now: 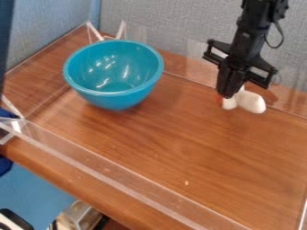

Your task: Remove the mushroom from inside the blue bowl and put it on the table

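Observation:
The blue bowl [114, 74] stands on the table [180, 144] at the back left, and its inside shows only glossy reflections. My gripper [228, 92] hangs at the back right, pointing straight down, close to the rear acrylic wall. Its fingers are shut, and the mushroom [247, 102] shows as a small cream-white lump at their tips, just above or touching the wood. I can see its cap just right of the fingers.
Low clear acrylic walls [144, 153] edge the tabletop at front, back and left. A grey partition stands behind the rear wall. Bare wood lies between the bowl and the gripper.

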You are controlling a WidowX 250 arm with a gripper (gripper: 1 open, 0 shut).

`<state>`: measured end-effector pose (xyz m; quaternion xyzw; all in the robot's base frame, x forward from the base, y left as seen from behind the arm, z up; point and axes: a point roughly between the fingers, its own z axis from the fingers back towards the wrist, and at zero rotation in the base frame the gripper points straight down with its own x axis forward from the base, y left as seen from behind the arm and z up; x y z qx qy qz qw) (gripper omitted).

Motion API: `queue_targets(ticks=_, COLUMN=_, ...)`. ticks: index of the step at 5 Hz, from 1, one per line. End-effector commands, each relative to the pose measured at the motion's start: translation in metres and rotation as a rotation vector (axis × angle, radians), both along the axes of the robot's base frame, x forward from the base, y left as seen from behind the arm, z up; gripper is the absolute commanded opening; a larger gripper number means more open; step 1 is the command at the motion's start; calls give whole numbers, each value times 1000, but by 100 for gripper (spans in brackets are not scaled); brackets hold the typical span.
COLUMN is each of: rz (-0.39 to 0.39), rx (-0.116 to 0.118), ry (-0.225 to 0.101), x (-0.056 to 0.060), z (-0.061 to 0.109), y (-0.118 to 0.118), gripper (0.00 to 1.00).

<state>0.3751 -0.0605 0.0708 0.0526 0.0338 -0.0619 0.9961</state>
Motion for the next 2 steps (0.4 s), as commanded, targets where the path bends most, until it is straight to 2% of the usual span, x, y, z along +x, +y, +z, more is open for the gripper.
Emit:
queue_targets(ticks=1, rz=6, rx=-3, ry=-57, x=12, z=19, y=5, gripper=0)
queue_targets(ticks=2, rz=5, rx=5, ry=-51, x=14, z=18, y=6, gripper=0)
